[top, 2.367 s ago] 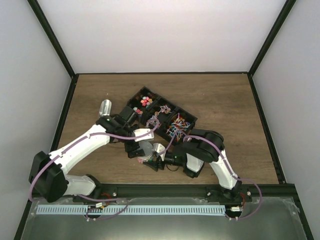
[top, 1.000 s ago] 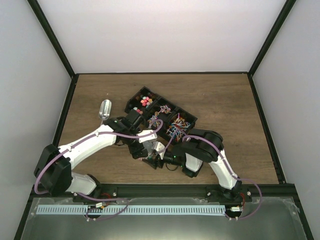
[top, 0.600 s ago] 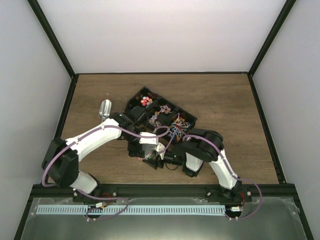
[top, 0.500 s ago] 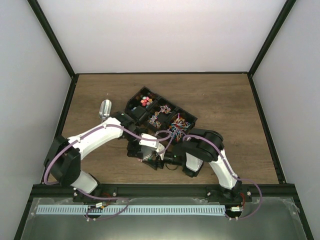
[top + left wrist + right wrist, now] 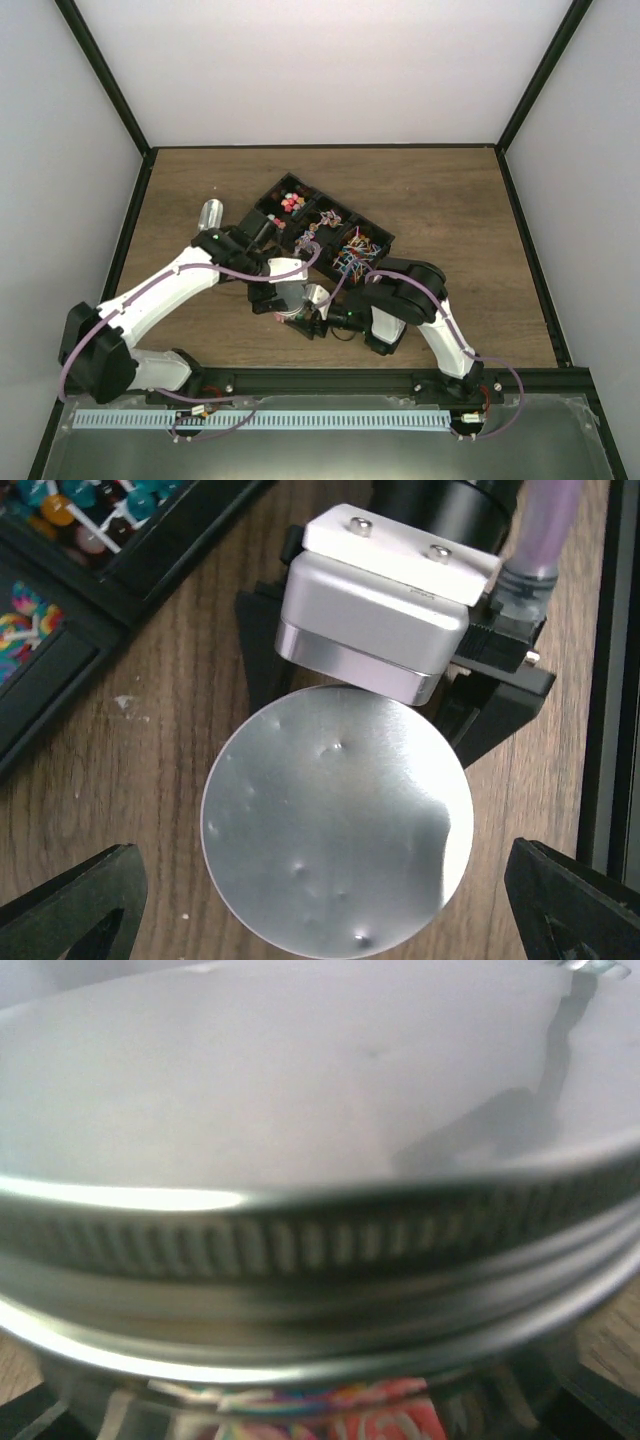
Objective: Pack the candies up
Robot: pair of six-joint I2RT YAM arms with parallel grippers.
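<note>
Since the round silver metal lid (image 5: 290,298) lies flat with both arms gathered on it, we judge the filling done and the closing step in hand. In the top view the left gripper (image 5: 276,296) hangs over that lid and the right gripper (image 5: 312,322) comes in from the right. Both are just in front of the black plastic compartment tray (image 5: 372,232) on the brown wood-grain table (image 5: 450,200). Tiny bright candies (image 5: 291,202) fill the tray's sections, and a shiny metal scoop (image 5: 210,216) lies apart to the left. From the left wrist we look straight down on the lid (image 5: 335,820), a thin matt disc pocked with small dents. The left fingertips (image 5: 70,905) stand wide apart on either side of it, touching nothing. The right gripper's black fingers run in beneath the lid's far edge from a silver block. From the right wrist the lid's ribbed rim (image 5: 300,1245) fills the frame. Below it the clear round jar (image 5: 480,1400) shows pink, red and blue candies (image 5: 340,1425) packed inside. We judge the right gripper clamped on that jar, though its pads are barely visible. The next move calls for the left jaws to close squarely on the ribbed rim and twist. The smooth glass will want a firm hold from the right.
</note>
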